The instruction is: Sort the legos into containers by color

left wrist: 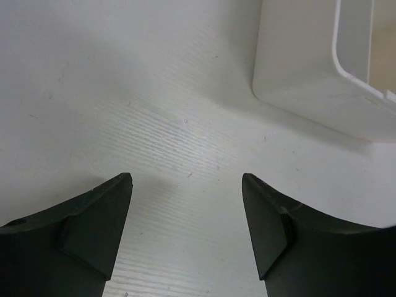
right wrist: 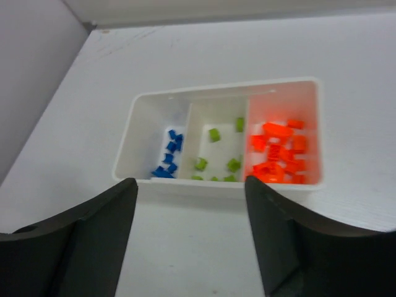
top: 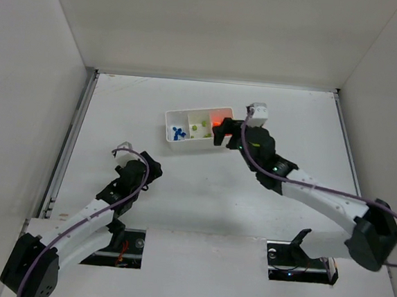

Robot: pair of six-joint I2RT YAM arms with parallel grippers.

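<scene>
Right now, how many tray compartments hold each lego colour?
Blue legos: 1 compartment
Yellow-green legos: 1 compartment
Orange legos: 1 compartment
Total: 3 compartments of the white tray, no mixing visible. The orange bricks are too clumped to count.
</scene>
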